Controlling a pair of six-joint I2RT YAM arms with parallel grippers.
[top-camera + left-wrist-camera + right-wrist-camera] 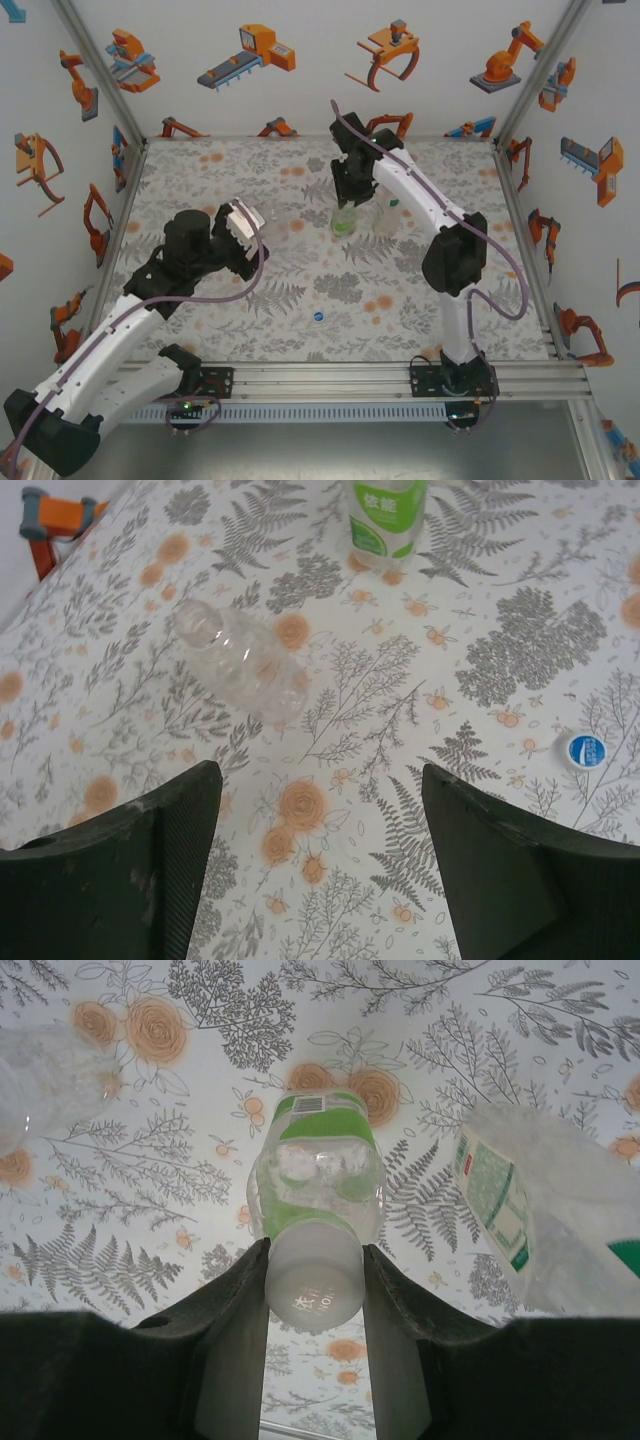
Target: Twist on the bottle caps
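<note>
The right gripper was clamped tight on the white cap, which sat on the neck of the upright green-labelled bottle near the middle of the floral table. Just beside it stood a third bottle with a green cap. The left gripper hung with its jaws apart, holding nothing, above the clear bottle standing upright. The blue cap lay loose, well apart from the bottles.

The left wrist view's top edge cuts off the green-label bottle. In the right wrist view a blurred clear bottle runs off the left edge, a labelled bottle off the right.
</note>
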